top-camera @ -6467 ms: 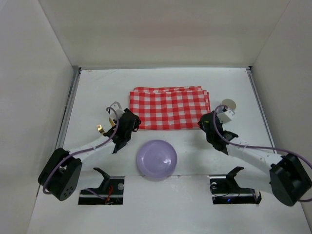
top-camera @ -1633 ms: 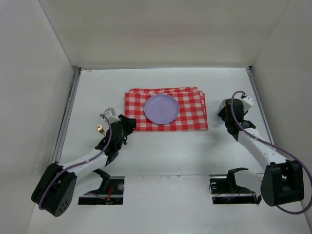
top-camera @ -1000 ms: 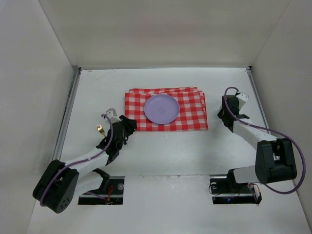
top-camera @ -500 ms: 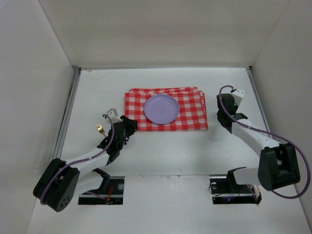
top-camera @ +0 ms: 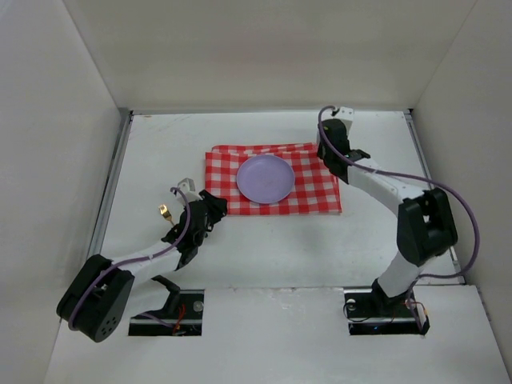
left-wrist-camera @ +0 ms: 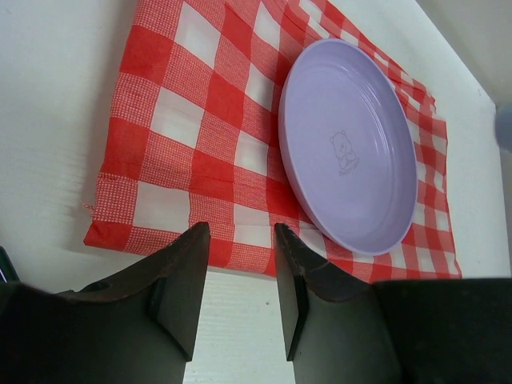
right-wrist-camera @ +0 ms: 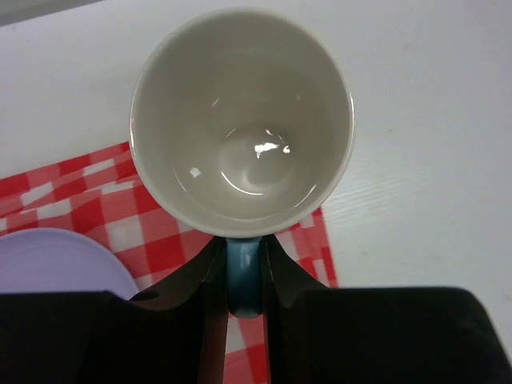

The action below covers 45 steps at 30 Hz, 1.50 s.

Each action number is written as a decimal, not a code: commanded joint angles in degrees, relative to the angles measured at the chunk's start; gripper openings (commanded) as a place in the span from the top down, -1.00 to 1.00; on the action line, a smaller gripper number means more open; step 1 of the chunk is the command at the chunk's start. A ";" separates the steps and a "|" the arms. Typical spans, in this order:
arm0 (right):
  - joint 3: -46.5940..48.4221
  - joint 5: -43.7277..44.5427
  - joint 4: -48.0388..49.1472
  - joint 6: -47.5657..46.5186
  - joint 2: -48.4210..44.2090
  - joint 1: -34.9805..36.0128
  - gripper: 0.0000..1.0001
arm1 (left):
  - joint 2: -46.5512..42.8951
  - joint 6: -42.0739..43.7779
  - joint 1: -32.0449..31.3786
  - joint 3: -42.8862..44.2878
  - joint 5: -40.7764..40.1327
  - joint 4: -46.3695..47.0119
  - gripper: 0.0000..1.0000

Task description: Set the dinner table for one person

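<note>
Mug [right-wrist-camera: 242, 120], empty inside, is pinched by right gripper [right-wrist-camera: 242, 264]; left gripper [left-wrist-camera: 237, 268] stands spread, holding nothing.

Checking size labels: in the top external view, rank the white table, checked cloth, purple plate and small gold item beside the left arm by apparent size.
1. Flat matte white dinner table
2. Red-and-white checked cloth
3. Round lilac plate
4. Small shiny gold item, too small to identify

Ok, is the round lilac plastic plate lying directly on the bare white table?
No, the round lilac plate lies wholly on the folded red-and-white checked cloth.
</note>
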 commanded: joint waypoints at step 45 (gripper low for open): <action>-22.59 -8.70 12.50 6.75 -25.84 9.70 0.67 | -9.62 0.04 4.04 11.22 -17.22 -43.19 0.25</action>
